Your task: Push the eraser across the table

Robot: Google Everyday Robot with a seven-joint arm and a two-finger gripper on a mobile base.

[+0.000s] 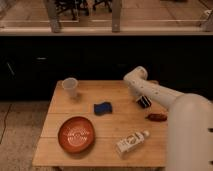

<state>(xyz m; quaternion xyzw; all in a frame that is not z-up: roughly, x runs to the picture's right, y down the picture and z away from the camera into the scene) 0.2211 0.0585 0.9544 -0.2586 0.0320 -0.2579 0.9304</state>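
I had the gripper (138, 96) on the desk (115, 145), eraser (144, 102) touching its right; couldn't tell more.

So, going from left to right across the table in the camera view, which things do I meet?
Cup → red plate → blue pad → bottle lying flat → eraser, with the gripper on it → reddish-brown thing, all on the table.
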